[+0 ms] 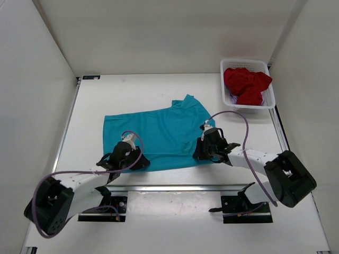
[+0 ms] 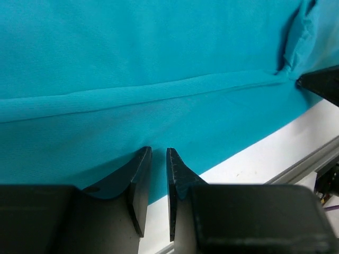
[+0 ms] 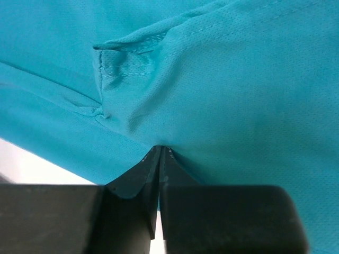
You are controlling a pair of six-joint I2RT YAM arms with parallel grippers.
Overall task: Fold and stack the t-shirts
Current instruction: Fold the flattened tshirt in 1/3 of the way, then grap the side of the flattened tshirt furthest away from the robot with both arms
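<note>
The teal t-shirt (image 1: 153, 137) lies spread on the table's middle, one sleeve turned up at the far right. My left gripper (image 1: 128, 159) is over its near left hem; in the left wrist view the gripper (image 2: 158, 152) has its jaws a narrow gap apart, and the flat teal cloth (image 2: 159, 79) and its edge show through the gap. My right gripper (image 1: 204, 149) is at the near right hem. In the right wrist view the gripper (image 3: 160, 149) is shut on the teal cloth (image 3: 222, 95), which puckers toward the tips. The dark red t-shirt (image 1: 246, 83) is bunched in the basket, with a bit of lilac t-shirt (image 1: 233, 98) under it.
The white mesh basket (image 1: 269, 98) stands at the far right corner of the table. White walls close in the back and both sides. A metal rail (image 1: 180, 187) runs along the near edge in front of the arm bases.
</note>
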